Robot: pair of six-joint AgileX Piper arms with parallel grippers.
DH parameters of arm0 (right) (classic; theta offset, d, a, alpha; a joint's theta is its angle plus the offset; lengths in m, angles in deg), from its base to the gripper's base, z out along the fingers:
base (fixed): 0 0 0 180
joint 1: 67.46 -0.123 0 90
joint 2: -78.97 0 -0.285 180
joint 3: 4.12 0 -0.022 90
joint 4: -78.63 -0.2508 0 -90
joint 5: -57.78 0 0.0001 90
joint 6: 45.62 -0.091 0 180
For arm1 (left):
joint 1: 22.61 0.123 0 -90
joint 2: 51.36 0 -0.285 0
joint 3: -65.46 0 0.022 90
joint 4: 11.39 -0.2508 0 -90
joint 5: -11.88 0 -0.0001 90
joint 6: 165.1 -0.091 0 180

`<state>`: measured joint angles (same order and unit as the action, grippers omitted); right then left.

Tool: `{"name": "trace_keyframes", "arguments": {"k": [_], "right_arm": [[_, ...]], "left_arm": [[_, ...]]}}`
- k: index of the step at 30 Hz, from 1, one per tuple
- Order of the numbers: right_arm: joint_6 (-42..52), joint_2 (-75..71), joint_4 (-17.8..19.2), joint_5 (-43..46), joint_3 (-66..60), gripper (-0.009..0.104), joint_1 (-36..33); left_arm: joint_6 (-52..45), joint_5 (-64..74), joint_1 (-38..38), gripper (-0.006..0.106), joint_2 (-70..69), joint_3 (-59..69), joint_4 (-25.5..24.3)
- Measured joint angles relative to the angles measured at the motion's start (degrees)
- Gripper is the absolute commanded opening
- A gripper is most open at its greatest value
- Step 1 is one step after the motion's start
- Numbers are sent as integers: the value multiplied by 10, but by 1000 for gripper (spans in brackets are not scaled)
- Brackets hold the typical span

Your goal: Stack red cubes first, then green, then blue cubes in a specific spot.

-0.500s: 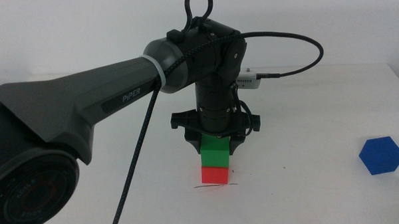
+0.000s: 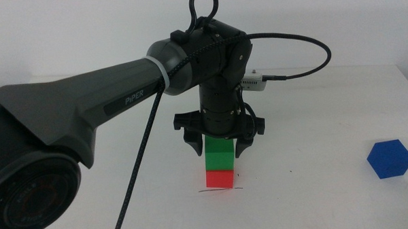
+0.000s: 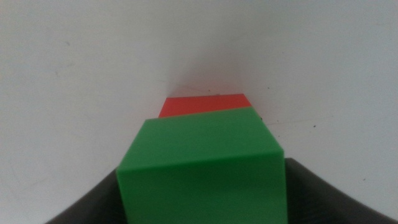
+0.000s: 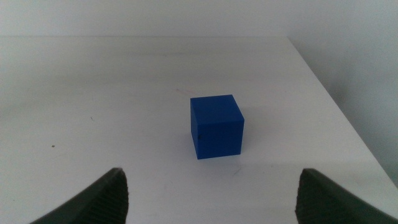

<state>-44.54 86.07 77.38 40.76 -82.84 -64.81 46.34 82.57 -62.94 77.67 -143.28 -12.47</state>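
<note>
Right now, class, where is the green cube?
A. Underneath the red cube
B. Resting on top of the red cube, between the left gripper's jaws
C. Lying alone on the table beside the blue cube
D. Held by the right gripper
B: the green cube sits on the red cube, with the left gripper spread open around it; the blue cube lies apart.

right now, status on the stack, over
Left end effector open around green cube, which sits on red cube. Right end effector open, facing blue cube. Nothing in the way.
</note>
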Motion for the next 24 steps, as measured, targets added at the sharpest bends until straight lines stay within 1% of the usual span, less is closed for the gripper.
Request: {"name": "trace_keyframes", "arguments": {"k": [3,9,18,20,24], "right_arm": [[0,0,0,0,0,93,0],[0,0,0,0,0,93,0],[0,0,0,0,0,93,0],[0,0,0,0,0,93,0],[0,0,0,0,0,93,0]], "left_arm": [[-1,0,0,82,0,0,-1],[-14,0,0,82,-10,0,0],[-23,1,0,82,-91,0,-4],[-47,2,0,82,-115,0,-5],[-138,4,3,83,-180,0,-7]]}}
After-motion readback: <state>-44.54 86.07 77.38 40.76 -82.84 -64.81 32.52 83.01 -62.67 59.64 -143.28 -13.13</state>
